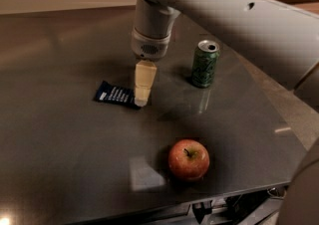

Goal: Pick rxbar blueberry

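Observation:
The rxbar blueberry (115, 94) is a flat dark-blue wrapper with white text, lying on the dark grey table (60, 159) left of centre. My gripper (142, 100) hangs from the pale arm that comes in from the upper right. Its cream-coloured tips are low over the right end of the bar and cover that end. Whether the tips touch the bar I cannot tell.
A green soda can (205, 63) stands upright to the right of the gripper. A red apple (188, 160) sits near the table's front edge. The table's right edge runs diagonally past the can. The arm spans the upper right of the view.

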Available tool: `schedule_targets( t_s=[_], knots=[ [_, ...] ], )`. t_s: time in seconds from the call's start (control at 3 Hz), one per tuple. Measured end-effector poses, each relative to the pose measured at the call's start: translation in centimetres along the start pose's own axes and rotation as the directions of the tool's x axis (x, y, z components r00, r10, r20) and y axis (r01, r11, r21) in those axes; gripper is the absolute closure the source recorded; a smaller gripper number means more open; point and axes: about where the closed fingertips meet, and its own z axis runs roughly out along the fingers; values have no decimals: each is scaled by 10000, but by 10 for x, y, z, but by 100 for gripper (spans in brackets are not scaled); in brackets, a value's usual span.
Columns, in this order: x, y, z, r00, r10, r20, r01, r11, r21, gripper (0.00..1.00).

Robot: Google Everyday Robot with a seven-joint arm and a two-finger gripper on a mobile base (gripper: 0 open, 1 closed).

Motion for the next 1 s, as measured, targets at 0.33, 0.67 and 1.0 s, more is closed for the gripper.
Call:
schedule_targets(
  t_s=[0.33, 0.67, 1.0],
  knots=[
    [-11, -2, 22, 9989, 16, -476, -28, 9997, -256, 0],
    [-23, 1, 33, 9971, -4, -764, -29, 9991, -431, 0],
    [-32, 8, 40, 9946, 26, -1034, -66, 9992, -386, 0]
  ],
)
